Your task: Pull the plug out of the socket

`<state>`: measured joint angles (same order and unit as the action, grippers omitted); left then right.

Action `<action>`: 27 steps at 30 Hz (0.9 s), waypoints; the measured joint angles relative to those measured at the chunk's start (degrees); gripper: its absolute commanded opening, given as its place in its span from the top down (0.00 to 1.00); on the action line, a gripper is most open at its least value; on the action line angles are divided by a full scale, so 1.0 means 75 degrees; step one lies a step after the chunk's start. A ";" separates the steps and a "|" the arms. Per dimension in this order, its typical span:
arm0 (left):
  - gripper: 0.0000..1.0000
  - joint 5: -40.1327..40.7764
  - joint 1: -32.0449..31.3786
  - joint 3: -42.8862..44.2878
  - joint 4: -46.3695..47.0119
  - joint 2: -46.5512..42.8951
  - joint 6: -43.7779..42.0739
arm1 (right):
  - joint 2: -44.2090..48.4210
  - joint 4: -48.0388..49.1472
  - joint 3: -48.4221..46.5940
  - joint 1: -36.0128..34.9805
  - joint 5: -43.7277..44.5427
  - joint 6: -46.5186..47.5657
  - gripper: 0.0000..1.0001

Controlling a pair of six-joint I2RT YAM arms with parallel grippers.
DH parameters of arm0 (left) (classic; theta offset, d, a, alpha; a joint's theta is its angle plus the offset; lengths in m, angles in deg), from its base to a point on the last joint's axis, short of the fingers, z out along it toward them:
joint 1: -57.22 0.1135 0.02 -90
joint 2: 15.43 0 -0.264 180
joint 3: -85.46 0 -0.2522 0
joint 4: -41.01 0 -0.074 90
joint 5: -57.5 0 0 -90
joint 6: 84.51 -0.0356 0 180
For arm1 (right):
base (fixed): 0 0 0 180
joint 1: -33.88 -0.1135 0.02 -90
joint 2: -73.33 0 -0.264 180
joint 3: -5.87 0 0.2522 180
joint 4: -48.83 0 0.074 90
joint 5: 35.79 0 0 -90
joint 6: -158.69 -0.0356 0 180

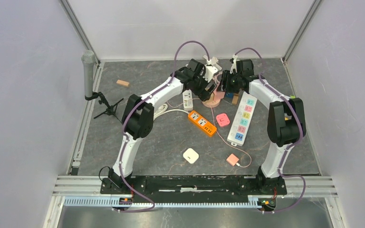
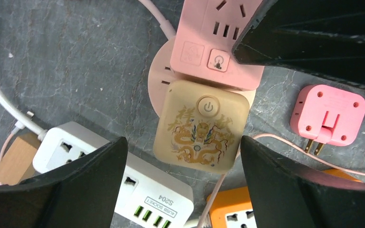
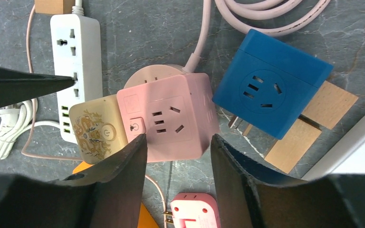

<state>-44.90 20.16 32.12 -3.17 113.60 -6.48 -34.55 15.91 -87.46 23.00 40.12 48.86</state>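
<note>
Left wrist view: plug (image 2: 200,126) seated against cube (image 2: 214,42) mid-frame, left hand (image 2: 183,145) apart astride it, right hand (image 3: 179,140) apart astride the cube; pull judged not begun.

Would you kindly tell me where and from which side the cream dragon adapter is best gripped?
Probably its two flat side walls, coming straight down from above: the cream dragon adapter sits face-up on the round pink socket, and the open left gripper straddles it.
</note>
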 measured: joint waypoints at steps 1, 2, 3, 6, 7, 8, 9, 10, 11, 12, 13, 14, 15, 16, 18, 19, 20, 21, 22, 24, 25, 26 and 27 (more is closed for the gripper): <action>0.11 -0.0029 0.0006 0.0041 -0.0023 0.0070 -0.0085 | 0.0000 0.0006 0.0000 0.0000 -0.0035 -0.0006 0.49; 0.13 -0.0067 0.0009 0.0140 -0.0102 0.0163 -0.0163 | -0.0003 0.0006 0.0000 0.0000 -0.0064 -0.0012 0.51; 0.16 -0.0125 0.0009 0.0227 -0.0134 0.0245 -0.0210 | -0.0003 0.0026 0.0009 0.0000 -0.0067 -0.0009 0.52; 0.25 -0.0268 0.0006 0.0344 -0.0198 0.0399 -0.0297 | 0.0003 0.0131 0.0073 0.0020 -0.0117 0.0015 0.55; 0.30 -0.0315 0.0003 0.0344 -0.0233 0.0411 -0.0309 | 0.0009 0.0195 0.0111 0.0038 -0.0128 0.0020 0.56; 0.33 -0.0358 0.0003 0.0347 -0.0265 0.0425 -0.0318 | 0.0020 0.0239 0.0143 0.0052 -0.0149 0.0026 0.57; 0.39 -0.0396 0.0003 0.0353 -0.0289 0.0440 -0.0341 | 0.0032 0.0289 0.0178 0.0064 -0.0163 0.0041 0.58; 0.45 -0.0425 0.0000 0.0356 -0.0291 0.0452 -0.0388 | 0.0038 0.0323 0.0204 0.0064 -0.0175 0.0055 0.59; 0.51 -0.0428 0.0000 0.0356 -0.0300 0.0452 -0.0402 | 0.0050 0.0361 0.0227 0.0067 -0.0184 0.0076 0.60; 0.57 -0.0449 0.0000 0.0356 -0.0306 0.0452 -0.0449 | 0.0061 0.0391 0.0239 0.0067 -0.0184 0.0082 0.61; 0.62 -0.0475 -0.0003 0.0356 -0.0312 0.0452 -0.0490 | 0.0064 0.0414 0.0242 0.0070 -0.0184 0.0090 0.62; 0.67 -0.0490 -0.0003 0.0356 -0.0309 0.0452 -0.0530 | 0.0064 0.0428 0.0245 0.0070 -0.0181 0.0102 0.63; 0.71 -0.0498 0.0003 0.0356 -0.0312 0.0452 -0.0533 | 0.0067 0.0434 0.0245 0.0070 -0.0181 0.0111 0.63; 0.74 -0.0504 0.0003 0.0356 -0.0309 0.0452 -0.0536 | 0.0067 0.0440 0.0248 0.0070 -0.0181 0.0128 0.64; 0.79 -0.0510 0.0003 0.0356 -0.0315 0.0452 -0.0533 | 0.0073 0.0493 0.0280 0.0073 -0.0178 0.0175 0.64; 0.80 -0.0527 0.0003 0.0358 -0.0321 0.0449 -0.0533 | 0.0076 0.0516 0.0297 0.0076 -0.0178 0.0224 0.64; 0.82 -0.0551 0.0006 0.0361 -0.0329 0.0443 -0.0533 | 0.0076 0.0536 0.0309 0.0076 -0.0178 0.0254 0.64; 0.83 -0.0571 0.0012 0.0361 -0.0329 0.0437 -0.0533 | 0.0093 0.0595 0.0356 0.0073 -0.0184 0.0315 0.65; 0.85 -0.0592 0.0015 0.0361 -0.0332 0.0431 -0.0530 | 0.0122 0.0659 0.0411 0.0067 -0.0184 0.0361 0.65; 0.87 -0.0629 0.0020 0.0361 -0.0338 0.0431 -0.0530 | 0.0198 0.0842 0.0580 0.0035 -0.0169 0.0469 0.65; 0.88 -0.0635 0.0026 0.0361 -0.0347 0.0428 -0.0530 | 0.0216 0.0898 0.0621 0.0026 -0.0157 0.0487 0.65; 0.90 -0.0638 0.0032 0.0361 -0.0356 0.0425 -0.0530 | 0.0248 0.0982 0.0682 0.0009 -0.0137 0.0510 0.65; 0.91 -0.0635 0.0035 0.0361 -0.0367 0.0425 -0.0530 | 0.0274 0.1052 0.0734 -0.0006 -0.0105 0.0522 0.65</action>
<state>-49.66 20.42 34.83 -5.92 116.79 -10.46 -32.49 23.80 -81.95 22.96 39.33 52.77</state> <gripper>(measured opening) 0.664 0.358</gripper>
